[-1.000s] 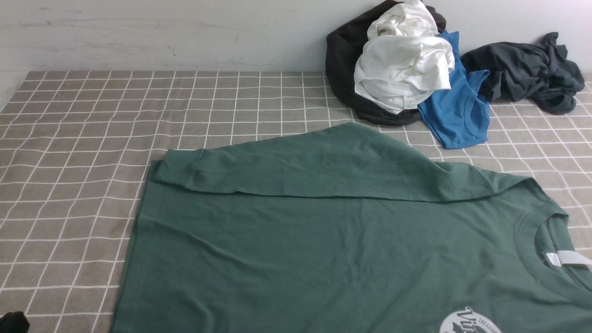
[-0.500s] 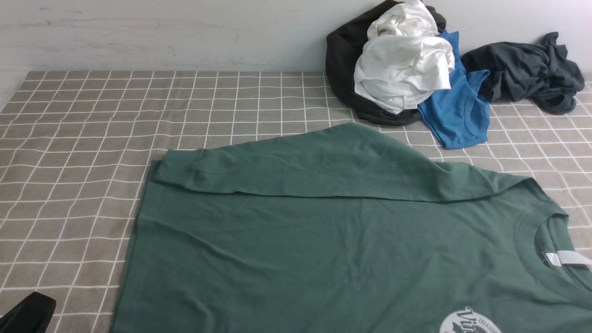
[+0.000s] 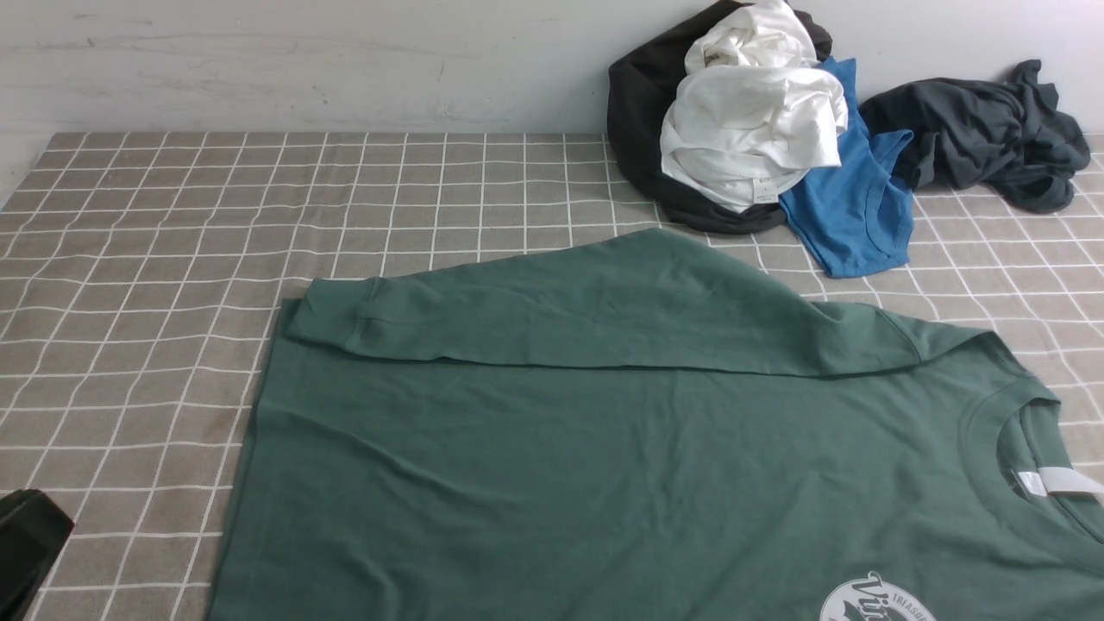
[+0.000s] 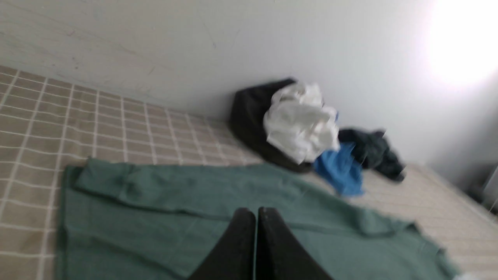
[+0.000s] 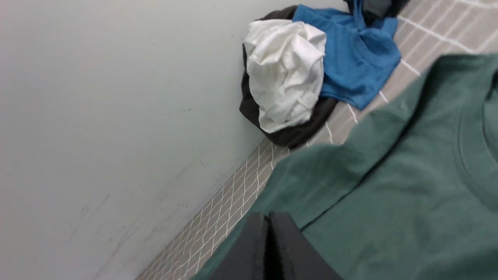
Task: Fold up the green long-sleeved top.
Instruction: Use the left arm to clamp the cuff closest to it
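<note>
The green long-sleeved top point(image 3: 604, 466) lies flat on the checked cloth, its collar with a white tag point(image 3: 1056, 483) at the right. One sleeve point(image 3: 561, 310) is folded across the body, cuff toward the left. A round white logo point(image 3: 875, 599) shows at the near edge. My left gripper point(image 3: 26, 535) is a black shape at the near left corner, off the top. In the left wrist view the left gripper point(image 4: 256, 212) is shut and empty above the top point(image 4: 155, 217). The right gripper point(image 5: 268, 216) is shut and empty too, over the top point(image 5: 389, 202); it is out of the front view.
A pile of clothes lies against the back wall at the right: a black garment point(image 3: 638, 121), a white one point(image 3: 750, 121), a bright blue sleeveless top point(image 3: 854, 207) and a dark charcoal-grey garment point(image 3: 983, 129). The checked tablecloth point(image 3: 172, 216) stretches to the left.
The left gripper has risen at the near left corner of the front view, showing more of itself. The top and the clothes pile have not moved.
</note>
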`<state>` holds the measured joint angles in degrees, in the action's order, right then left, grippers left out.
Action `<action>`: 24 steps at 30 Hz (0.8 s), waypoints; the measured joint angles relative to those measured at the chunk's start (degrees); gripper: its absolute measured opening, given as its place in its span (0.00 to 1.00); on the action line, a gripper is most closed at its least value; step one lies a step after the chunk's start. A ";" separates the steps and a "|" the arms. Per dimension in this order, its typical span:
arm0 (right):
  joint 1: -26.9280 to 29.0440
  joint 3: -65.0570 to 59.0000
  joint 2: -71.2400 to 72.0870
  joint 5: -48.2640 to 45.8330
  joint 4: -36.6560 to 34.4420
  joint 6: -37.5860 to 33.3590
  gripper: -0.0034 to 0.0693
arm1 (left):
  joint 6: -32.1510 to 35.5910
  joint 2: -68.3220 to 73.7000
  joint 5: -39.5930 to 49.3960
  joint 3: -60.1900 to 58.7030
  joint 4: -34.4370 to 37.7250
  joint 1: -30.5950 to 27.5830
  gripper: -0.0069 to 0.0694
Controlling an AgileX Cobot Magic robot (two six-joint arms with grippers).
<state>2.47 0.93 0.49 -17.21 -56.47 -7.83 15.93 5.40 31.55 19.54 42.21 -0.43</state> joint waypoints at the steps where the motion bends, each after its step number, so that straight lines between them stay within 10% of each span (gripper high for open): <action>1: 0.00 1.61 -0.62 0.07 0.22 -3.01 0.04 | 0.55 3.37 3.18 2.03 -3.10 0.00 0.08; 11: -0.54 29.77 -30.18 -23.47 17.60 -25.04 0.04 | 0.88 38.10 35.75 22.23 -33.69 5.96 0.09; 17: -7.59 40.09 -45.84 -39.92 21.62 -24.82 0.04 | 1.06 46.26 37.59 22.08 -34.46 20.84 0.19; 24: -21.27 42.18 -55.91 -52.87 26.26 -24.94 0.04 | 0.89 57.51 32.26 16.52 -34.35 30.20 0.54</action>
<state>-18.80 43.11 -55.41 -70.08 -30.21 -32.76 16.82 62.91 63.81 36.06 7.86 29.77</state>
